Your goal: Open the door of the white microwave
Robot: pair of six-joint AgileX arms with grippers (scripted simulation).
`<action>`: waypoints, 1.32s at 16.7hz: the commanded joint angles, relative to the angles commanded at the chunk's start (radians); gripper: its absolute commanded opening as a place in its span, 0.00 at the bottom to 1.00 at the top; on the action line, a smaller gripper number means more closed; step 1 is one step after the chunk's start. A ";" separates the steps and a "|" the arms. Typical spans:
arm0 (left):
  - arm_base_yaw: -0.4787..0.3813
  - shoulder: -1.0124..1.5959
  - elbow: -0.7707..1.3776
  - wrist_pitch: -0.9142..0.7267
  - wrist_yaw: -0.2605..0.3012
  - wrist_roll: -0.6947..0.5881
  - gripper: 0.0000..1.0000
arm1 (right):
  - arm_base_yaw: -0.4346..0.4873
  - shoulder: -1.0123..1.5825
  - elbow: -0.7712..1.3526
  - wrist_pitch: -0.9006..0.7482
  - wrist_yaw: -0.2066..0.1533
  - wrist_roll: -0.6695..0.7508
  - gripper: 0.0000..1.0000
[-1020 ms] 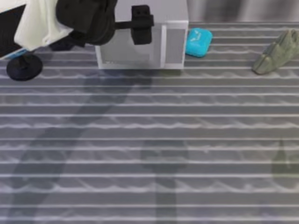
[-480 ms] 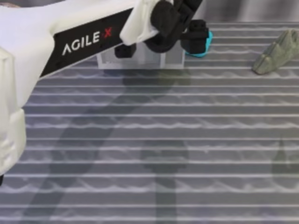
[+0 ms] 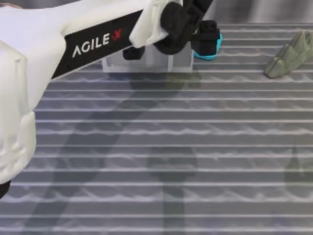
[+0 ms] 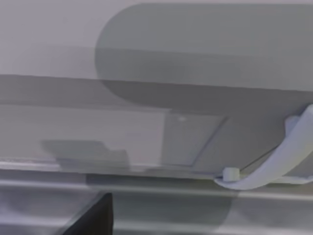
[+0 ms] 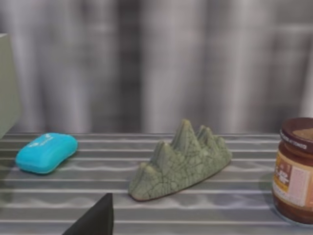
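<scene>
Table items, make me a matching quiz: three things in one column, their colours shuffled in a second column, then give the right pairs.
Things:
1. soap bar
2. spiky rock
3. jar lid

Colours:
A. dark brown
B. turquoise
C. grey-green

Pairs: 1-B, 2-C, 3-A

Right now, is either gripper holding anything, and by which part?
The left one is not; for the right one it cannot be told. The left gripper reaches the white boxy microwave front, near the pale curved door handle, but no grip shows. The right arm is out of the top view.
</scene>
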 joint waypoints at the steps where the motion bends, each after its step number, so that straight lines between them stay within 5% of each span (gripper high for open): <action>1: 0.009 0.035 0.018 0.018 0.006 0.008 1.00 | 0.000 0.000 0.000 0.000 0.000 0.000 1.00; 9: 0.050 0.174 0.090 0.095 0.031 0.045 1.00 | 0.000 0.000 0.000 0.000 0.000 0.000 1.00; 22: 0.050 0.174 0.090 0.095 0.031 0.045 0.02 | 0.000 0.000 0.000 0.000 0.000 0.000 1.00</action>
